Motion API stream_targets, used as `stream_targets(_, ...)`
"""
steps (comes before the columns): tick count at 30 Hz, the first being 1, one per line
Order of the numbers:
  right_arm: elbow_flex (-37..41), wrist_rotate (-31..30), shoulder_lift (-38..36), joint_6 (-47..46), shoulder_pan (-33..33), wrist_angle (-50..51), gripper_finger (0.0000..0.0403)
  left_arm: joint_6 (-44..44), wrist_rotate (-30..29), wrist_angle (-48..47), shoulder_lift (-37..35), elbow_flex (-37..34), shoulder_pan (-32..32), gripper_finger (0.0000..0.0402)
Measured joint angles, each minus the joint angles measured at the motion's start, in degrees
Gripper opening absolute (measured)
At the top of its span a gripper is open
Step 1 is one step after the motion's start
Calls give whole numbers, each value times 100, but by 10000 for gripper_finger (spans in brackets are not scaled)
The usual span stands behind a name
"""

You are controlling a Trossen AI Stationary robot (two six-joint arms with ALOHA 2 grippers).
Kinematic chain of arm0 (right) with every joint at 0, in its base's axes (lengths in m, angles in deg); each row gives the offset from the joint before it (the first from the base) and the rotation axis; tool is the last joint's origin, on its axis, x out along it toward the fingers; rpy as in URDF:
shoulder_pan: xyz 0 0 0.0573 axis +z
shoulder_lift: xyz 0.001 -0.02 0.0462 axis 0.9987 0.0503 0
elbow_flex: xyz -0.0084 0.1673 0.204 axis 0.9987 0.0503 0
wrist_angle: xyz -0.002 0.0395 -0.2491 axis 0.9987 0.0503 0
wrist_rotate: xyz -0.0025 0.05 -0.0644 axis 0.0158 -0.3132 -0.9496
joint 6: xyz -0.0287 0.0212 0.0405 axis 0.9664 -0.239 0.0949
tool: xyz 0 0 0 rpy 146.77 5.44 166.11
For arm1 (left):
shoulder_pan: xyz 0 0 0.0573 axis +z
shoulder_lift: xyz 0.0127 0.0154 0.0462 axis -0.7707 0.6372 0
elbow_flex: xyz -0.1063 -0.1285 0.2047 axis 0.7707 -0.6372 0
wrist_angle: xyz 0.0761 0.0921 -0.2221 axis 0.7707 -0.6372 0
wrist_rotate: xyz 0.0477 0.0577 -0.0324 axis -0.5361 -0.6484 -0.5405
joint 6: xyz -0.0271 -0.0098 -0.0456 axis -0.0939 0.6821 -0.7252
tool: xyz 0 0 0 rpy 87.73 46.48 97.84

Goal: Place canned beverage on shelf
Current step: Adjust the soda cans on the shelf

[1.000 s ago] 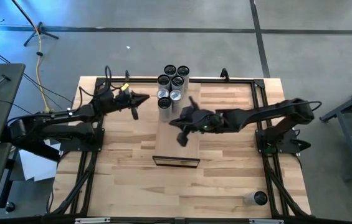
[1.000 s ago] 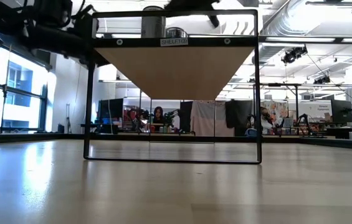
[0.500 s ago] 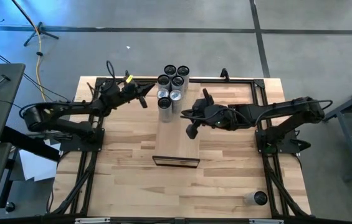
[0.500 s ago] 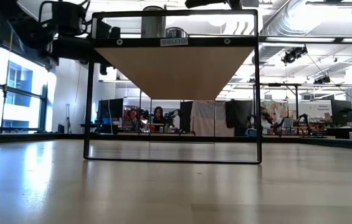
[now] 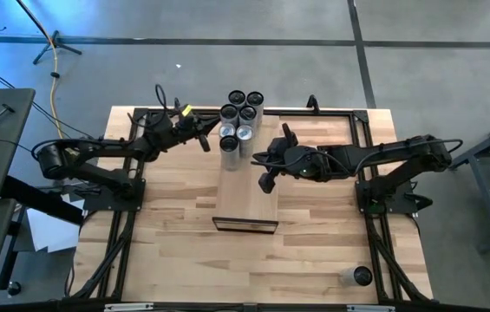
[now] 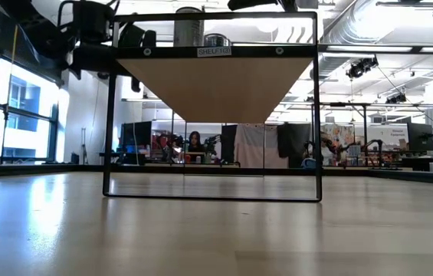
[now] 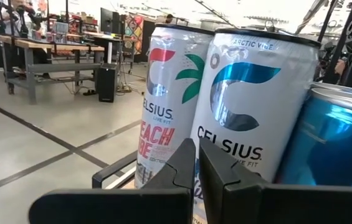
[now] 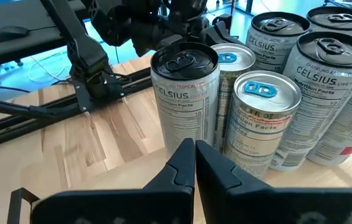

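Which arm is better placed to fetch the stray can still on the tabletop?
Right. The lone can stands at the table's near right corner; the right gripper is nearer than the left gripper.

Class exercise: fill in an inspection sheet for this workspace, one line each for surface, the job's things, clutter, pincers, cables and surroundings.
Surface: butcher-block tabletop inside a black frame.
Job's things: shelf, with a cluster of Celsius cans at its far end; a lone can stands at the table's near right corner.
Clutter: nothing seen.
Pincers: left pincer shut, beside the cluster; right pincer shut, empty, above the shelf.
Cables: yellow cable on the floor, left.
Surroundings: grey concrete floor; desks and people far behind.
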State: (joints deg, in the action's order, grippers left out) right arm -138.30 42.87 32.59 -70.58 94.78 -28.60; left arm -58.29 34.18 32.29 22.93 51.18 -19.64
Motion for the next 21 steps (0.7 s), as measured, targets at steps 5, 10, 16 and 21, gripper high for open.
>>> stream_targets(5,0,1,0,52,0,-4,0,-3,-131,-4,0,0,-117,0)
stream_targets(10,0,2,0,50,0,-1,0,-1,-331,-12,0,0,-209,0)
stream_targets(16,0,7,0,67,0,-2,0,-10,-372,-13,-2,-1,-250,0)
stream_targets(21,0,7,0,66,0,-2,0,-150,-421,-20,-2,-1,-265,0)
